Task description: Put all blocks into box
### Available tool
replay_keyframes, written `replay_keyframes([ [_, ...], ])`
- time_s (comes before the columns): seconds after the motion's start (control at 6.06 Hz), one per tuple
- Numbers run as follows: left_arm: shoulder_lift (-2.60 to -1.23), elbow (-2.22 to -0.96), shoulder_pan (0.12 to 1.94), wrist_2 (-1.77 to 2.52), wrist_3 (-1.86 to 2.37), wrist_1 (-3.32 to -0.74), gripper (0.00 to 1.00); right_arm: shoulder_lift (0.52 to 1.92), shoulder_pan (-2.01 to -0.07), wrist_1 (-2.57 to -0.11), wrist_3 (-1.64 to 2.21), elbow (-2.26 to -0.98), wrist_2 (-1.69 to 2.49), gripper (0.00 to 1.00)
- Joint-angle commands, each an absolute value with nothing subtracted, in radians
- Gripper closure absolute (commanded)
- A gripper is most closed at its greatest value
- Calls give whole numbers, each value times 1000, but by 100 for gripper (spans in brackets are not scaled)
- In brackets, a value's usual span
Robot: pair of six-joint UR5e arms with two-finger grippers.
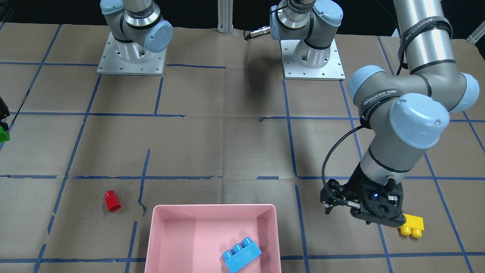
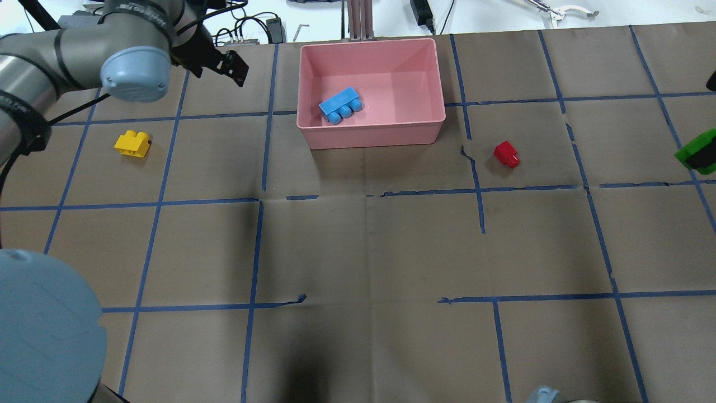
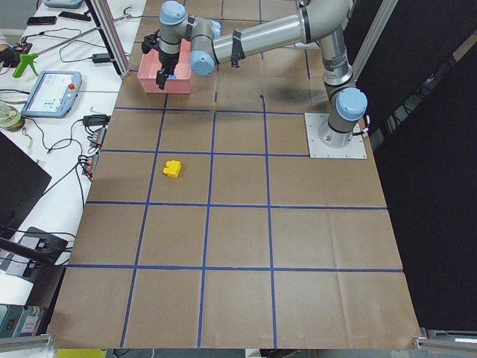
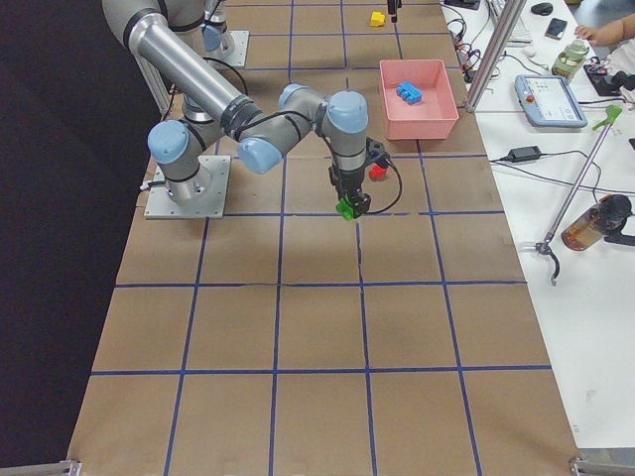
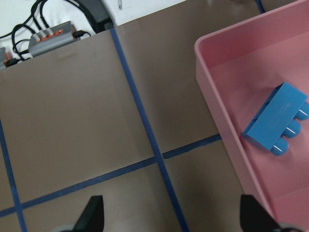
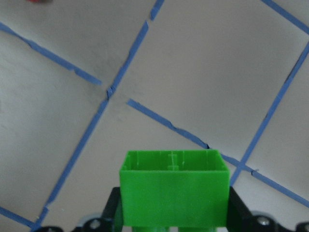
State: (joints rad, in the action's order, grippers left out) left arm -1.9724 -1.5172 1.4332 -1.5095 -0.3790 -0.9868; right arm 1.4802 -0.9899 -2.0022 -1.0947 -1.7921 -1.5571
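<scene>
My right gripper (image 6: 174, 220) is clamped on the green block (image 6: 174, 188), which sits between its fingers in the wrist camera and is cut off at the overhead frame's edge. My left gripper (image 5: 174, 217) is spread wide and empty, with only its fingertips (image 5: 92, 212) showing. The pink box (image 5: 217, 96) holding the blue block (image 5: 277, 123) sits just beside it. From the front, its body partly covers the yellow block (image 1: 413, 225). The red block (image 1: 112, 201) lies well apart from both.

A robotics lab: two robot arms (image 4: 189, 69) bolted to metal base plates (image 1: 130, 62) along one long edge of a table (image 1: 227, 151) papered brown and gridded with blue tape (image 2: 257, 252). A white bench (image 4: 595, 327) beyond the opposite edge carries a teach pendant (image 3: 51, 93) and cables (image 3: 63, 138).
</scene>
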Motion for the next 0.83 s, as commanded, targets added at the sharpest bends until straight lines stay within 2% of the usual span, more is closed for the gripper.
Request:
replay_keyframes([
  [0.0, -1911, -1638, 1239, -1506, -493, -988, 0, 1483, -1177, -1884, -779, -1691, -1555, 54],
  [0.33, -1939, -1640, 1143, -1516, -726, -989, 0, 1427, -1431, -1850, -436, -1603, -1549, 52],
  [0.5, -1983, -1609, 1135, -1517, -985, -976, 0, 1339, -1559, -1861, -266, -1526, -1549, 52],
  [0.66, -2031, -1594, 1126, -1516, -1202, -935, 0, 1215, -1651, -1861, -129, -1394, -1549, 52],
])
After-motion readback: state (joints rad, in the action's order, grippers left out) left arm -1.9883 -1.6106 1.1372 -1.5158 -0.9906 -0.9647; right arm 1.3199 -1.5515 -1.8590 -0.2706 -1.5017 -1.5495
